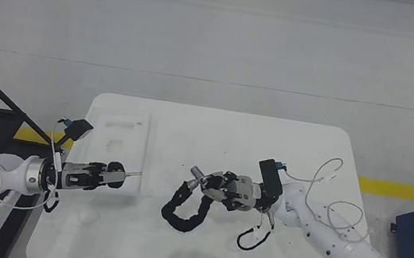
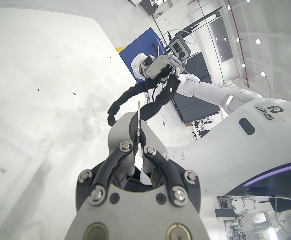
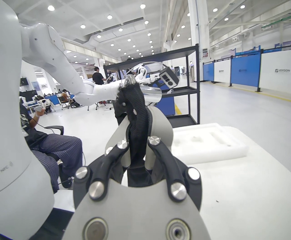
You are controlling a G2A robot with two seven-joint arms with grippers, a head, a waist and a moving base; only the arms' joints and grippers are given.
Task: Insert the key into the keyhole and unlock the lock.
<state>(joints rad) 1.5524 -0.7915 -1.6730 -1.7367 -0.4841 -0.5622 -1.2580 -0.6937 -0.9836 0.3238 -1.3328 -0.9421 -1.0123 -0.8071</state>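
My left gripper [image 1: 121,174] [image 2: 137,127] is shut on a thin metal key [image 1: 133,174] [image 2: 138,113], held edge-on above the white table with its blade pointing toward the lock. My right gripper [image 1: 211,184] [image 3: 138,118] is shut on the black fabric-sleeved cable of the lock [image 3: 136,106], just behind its silver cylinder body [image 1: 195,175] [image 3: 151,92]. The rest of the black cable [image 1: 179,208] [image 2: 159,100] hangs in a loop in the air above the table. A clear gap separates the key tip from the cylinder.
A white foam tray [image 1: 117,136] [image 3: 211,141] with shallow recesses lies on the table's far left part. A thin black wire loop [image 1: 251,236] dangles under the right wrist. A black shelf rack [image 3: 191,86] stands past the table's edge.
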